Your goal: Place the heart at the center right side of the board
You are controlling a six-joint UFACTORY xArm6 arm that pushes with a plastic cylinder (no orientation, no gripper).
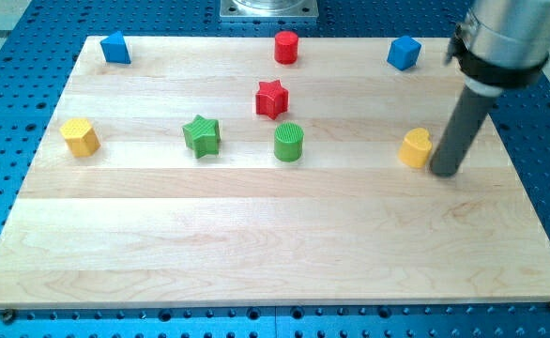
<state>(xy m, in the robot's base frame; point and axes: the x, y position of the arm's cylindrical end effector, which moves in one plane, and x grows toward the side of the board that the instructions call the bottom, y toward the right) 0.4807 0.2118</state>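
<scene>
I am looking down at the pale wooden worktop (256,244), which is lying on a blue perforated base (12,94). My tool is a straight dark rod with no jaws to open or close, so it is holding nothing; my tip (445,172) is resting on the worktop just to the right of the yellow heart-shaped block (415,147), touching it or very nearly so; I cannot tell which.

The yellow heart is sitting on the view's right side of the worktop, roughly at mid-height and a little above centre.

Along the view's top edge, a blue block of irregular shape (115,48) is sitting at the left, a red cylinder (286,47) near the middle, and a blue cube (404,53) at the right. Below the red cylinder, a red star (271,99) is standing just above a green cylinder (289,142). A green star (202,135) is lying to the left of that cylinder, and a yellow hexagonal block (80,136) is sitting near the worktop's left edge.
</scene>
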